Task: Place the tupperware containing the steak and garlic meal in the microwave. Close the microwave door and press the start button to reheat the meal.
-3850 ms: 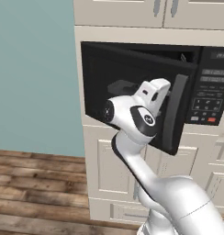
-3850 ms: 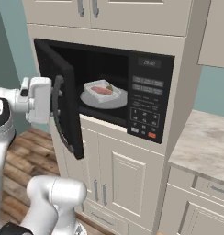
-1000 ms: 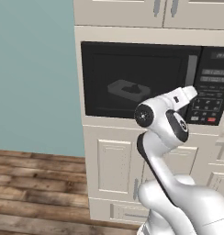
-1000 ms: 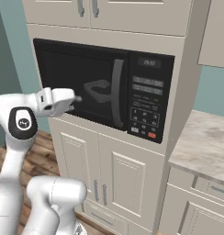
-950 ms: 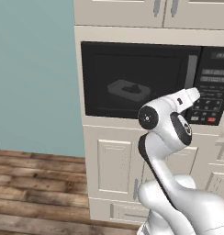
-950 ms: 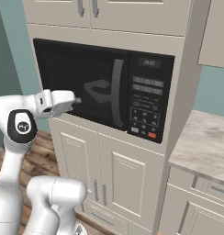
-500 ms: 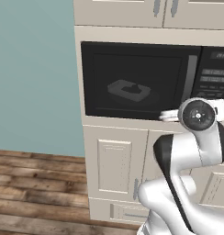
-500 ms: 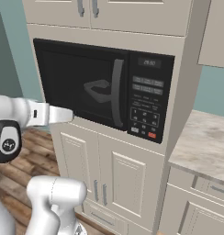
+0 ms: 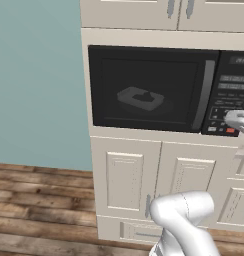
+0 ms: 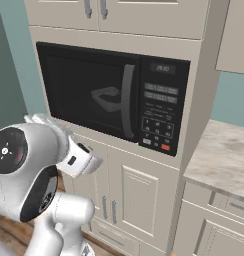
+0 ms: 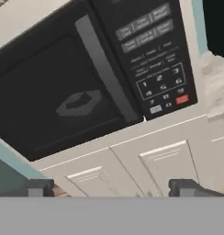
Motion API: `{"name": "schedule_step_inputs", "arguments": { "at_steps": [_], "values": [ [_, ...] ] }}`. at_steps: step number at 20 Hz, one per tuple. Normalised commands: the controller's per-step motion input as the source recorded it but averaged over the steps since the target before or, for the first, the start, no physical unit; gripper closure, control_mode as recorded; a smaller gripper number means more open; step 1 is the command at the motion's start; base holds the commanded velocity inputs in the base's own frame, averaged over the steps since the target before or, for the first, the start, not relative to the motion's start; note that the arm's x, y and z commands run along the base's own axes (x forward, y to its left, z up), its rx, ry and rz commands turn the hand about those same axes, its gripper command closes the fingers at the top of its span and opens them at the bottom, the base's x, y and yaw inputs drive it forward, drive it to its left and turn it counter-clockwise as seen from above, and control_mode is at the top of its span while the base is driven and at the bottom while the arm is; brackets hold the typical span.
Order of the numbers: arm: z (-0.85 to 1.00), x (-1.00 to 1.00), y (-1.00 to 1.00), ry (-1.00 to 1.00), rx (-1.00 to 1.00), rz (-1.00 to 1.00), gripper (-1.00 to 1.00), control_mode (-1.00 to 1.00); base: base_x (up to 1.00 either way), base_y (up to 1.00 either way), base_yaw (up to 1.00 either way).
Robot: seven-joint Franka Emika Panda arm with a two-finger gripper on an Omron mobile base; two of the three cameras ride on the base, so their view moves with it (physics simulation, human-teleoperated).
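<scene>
**A:** Right, status on the microwave (image 10: 111, 102)?

**B:** Microwave door (image 9: 146, 89) is flush with the front, grey bar handle (image 10: 127, 101) upright along its right edge. Tupperware (image 9: 140, 98) is inside, faintly visible through the dark window, sitting about mid-cavity. Contents too dim to make out.

**A:** Claw?

**B:** Gripper (image 11: 112, 187) is spread wide, nothing between the fingertips (image 11: 39, 187). In the hand view they sit at the bottom edge, far apart, pointing at the cream cabinet doors (image 11: 146, 167) under the microwave.

**A:** So where's the tray relative to it?

**B:** Hand view is rolled, so take this loosely: tupperware (image 11: 80, 102) shows above and left of the gap between the tips, behind the closed door. No contact with it or the door. Well apart.

**A:** Button panel?

**B:** Panel (image 10: 161, 114) is right of the handle. Red button (image 11: 182, 99) at its lower corner, up and right of the claw in the hand view, not touched.

**A:** Arm position?

**B:** Right base view has the hand low, in front of the lower cabinets, below the door's left part.
</scene>
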Motion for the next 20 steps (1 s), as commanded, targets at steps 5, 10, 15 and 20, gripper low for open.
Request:
{"name": "schedule_step_inputs", "arguments": {
  "at_steps": [5,10,15,20],
  "values": [
    [-0.24,-0.01,-0.58,-0.23,0.45,0.03,-1.00,-1.00,0.00,0.00,0.00],
    [-0.20,0.00,-0.20,-0.09,0.17,0.00,1.00,-1.00,0.00,0.00,0.00],
    [-0.22,0.12,0.00,0.00,0.13,0.00,1.00,-1.00,0.00,0.00,0.00],
    [-0.21,0.41,0.00,0.04,0.12,0.00,1.00,-1.00,0.00,0.00,0.00]
  ]
}}
